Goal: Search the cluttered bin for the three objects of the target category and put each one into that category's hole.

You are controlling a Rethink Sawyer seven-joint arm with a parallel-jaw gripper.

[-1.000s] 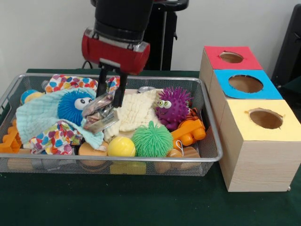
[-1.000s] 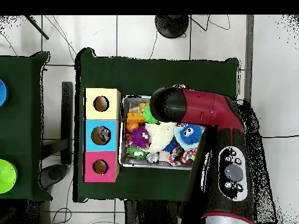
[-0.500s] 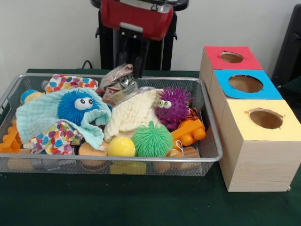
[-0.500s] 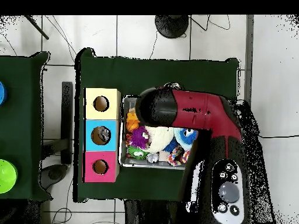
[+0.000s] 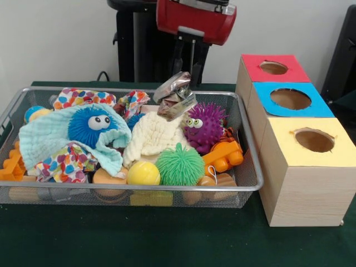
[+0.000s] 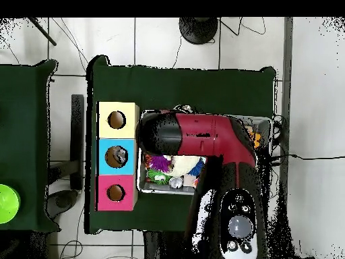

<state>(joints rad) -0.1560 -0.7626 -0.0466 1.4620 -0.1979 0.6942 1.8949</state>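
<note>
The gripper [image 5: 183, 75] hung over the wire bin [image 5: 245, 167], jaws closed on a crumpled foil wrapper [image 5: 174, 95] held clear above the purple spiky toy [image 5: 204, 124]. The thin grip looked risky: the wrapper might slip before reaching the boxes [image 5: 289, 100].

My gripper [image 5: 185, 83] pinches a crinkled foil wrapper [image 5: 174, 95], shiny and creased like metallised plastic film. Below it the bin [image 5: 251, 167] is fine wire mesh with a smooth bright metal rim. Inside I see soft cloth: a cream waffle-textured cloth [image 5: 154, 133], a pale blue muslin [image 5: 44, 136] and a printed cotton rag [image 5: 64, 164]. The purple spiky toy [image 5: 204, 125] and the green stringy ball [image 5: 179, 164] look rubbery; the yellow ball [image 5: 143, 173] is smooth and slightly glossy. The orange block [image 5: 222, 156] is hard glossy plastic. The boxes [image 5: 303, 189] have matt pale wood sides with coloured paper-like tops. The table [image 5: 167, 239] wears matt green felt-like cloth. My arm shell [image 6: 202, 131] is glossy red plastic.
</note>
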